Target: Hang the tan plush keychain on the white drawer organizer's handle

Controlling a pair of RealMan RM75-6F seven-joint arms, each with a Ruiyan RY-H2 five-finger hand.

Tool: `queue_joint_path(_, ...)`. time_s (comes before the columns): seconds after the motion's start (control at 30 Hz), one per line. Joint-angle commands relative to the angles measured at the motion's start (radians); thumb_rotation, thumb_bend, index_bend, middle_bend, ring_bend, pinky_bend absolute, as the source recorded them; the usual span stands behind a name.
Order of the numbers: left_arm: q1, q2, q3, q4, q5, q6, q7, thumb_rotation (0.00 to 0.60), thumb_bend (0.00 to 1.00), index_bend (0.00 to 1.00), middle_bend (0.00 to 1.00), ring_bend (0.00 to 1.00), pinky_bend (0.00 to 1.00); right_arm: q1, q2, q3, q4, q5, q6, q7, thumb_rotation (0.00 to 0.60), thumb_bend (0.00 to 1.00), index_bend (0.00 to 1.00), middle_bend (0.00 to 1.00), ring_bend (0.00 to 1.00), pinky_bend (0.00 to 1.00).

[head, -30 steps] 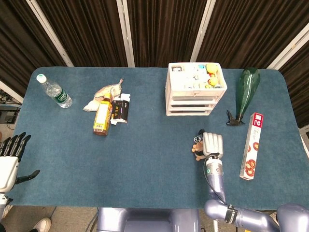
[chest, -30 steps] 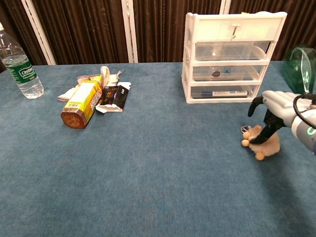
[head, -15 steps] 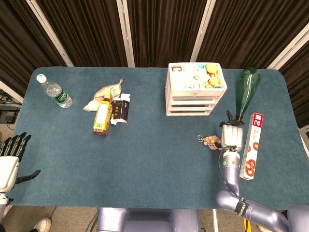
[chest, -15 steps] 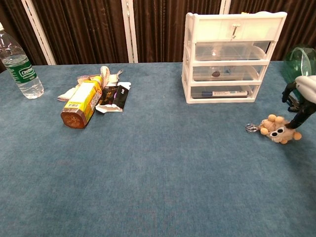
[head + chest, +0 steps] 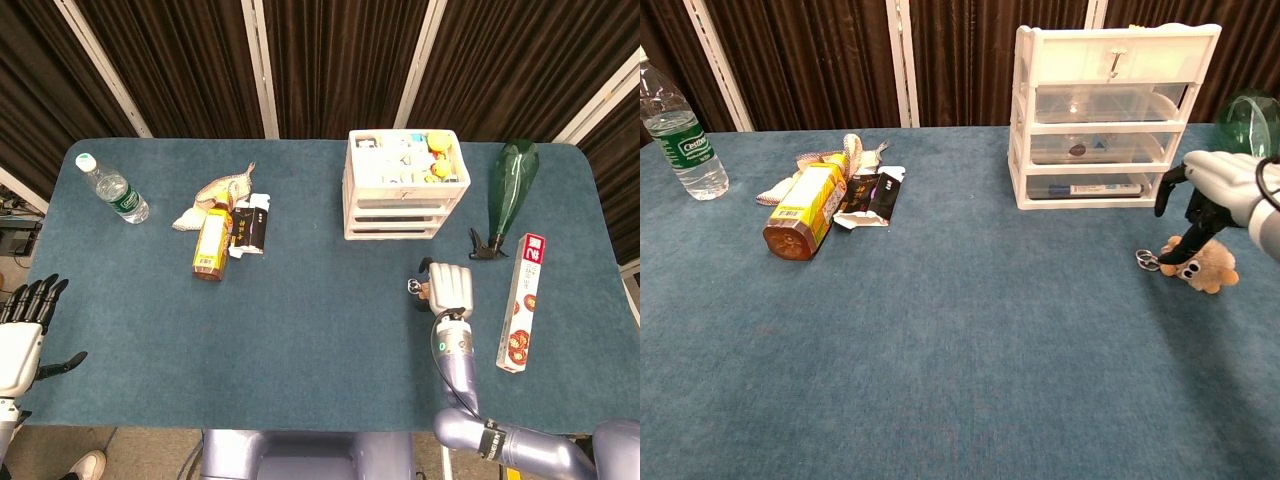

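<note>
The tan plush keychain point(image 5: 1204, 268) lies on the blue table to the right, in front of the white drawer organizer point(image 5: 1110, 115); its metal ring point(image 5: 1148, 261) points left. My right hand point(image 5: 1212, 187) hovers over it, dark thumb reaching down onto the plush's top and fingertips held apart, nothing gripped. In the head view my right hand point(image 5: 450, 289) covers most of the plush point(image 5: 424, 291). The organizer's small top handle point(image 5: 1117, 62) is bare. My left hand point(image 5: 20, 335) stays off the table's near left corner, fingers spread.
A green glass bottle point(image 5: 511, 185) and a long snack box point(image 5: 523, 300) lie right of the hand. Further left are a yellow bottle point(image 5: 805, 208), dark wrappers point(image 5: 873, 194), a cloth pouch point(image 5: 222, 187) and a water bottle point(image 5: 680, 130).
My right hand swung right off the plush, then came back left over it. The plush got pushed right and rolled face-up, and has barely shifted since. The left hand has not moved.
</note>
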Motion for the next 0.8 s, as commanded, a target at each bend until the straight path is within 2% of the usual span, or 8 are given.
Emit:
queue_joint_path(0.03,0.001,0.003,-0.002,0.002,-0.004,0.0,-0.01,0.6,0.01,0.0,0.0,0.0,0.0,0.008,-0.019,-0.001,0.022,0.007,0.002,-0.007,0.6,0.07,0.47,1.0,1.0,1.0)
queue_joint_path(0.33,-0.001,0.01,-0.003,0.004,-0.011,-0.009,-0.029,0.6,0.01,0.0,0.0,0.0,0.0,0.033,-0.069,0.017,0.105,0.046,-0.033,-0.006,0.6,0.08,0.48,1.0,1.0,1.0)
queue_joint_path(0.6,-0.006,0.01,-0.006,0.004,-0.017,-0.018,-0.033,0.6,0.01,0.0,0.0,0.0,0.0,0.051,-0.095,0.025,0.167,0.066,-0.064,-0.005,0.6,0.17,0.5,1.0,1.0,1.0)
queue_joint_path(0.8,-0.009,0.009,-0.008,0.004,-0.022,-0.024,-0.035,0.6,0.01,0.0,0.0,0.0,0.0,0.057,-0.103,0.028,0.198,0.08,-0.089,0.0,0.6,0.19,0.49,1.0,1.0,1.0)
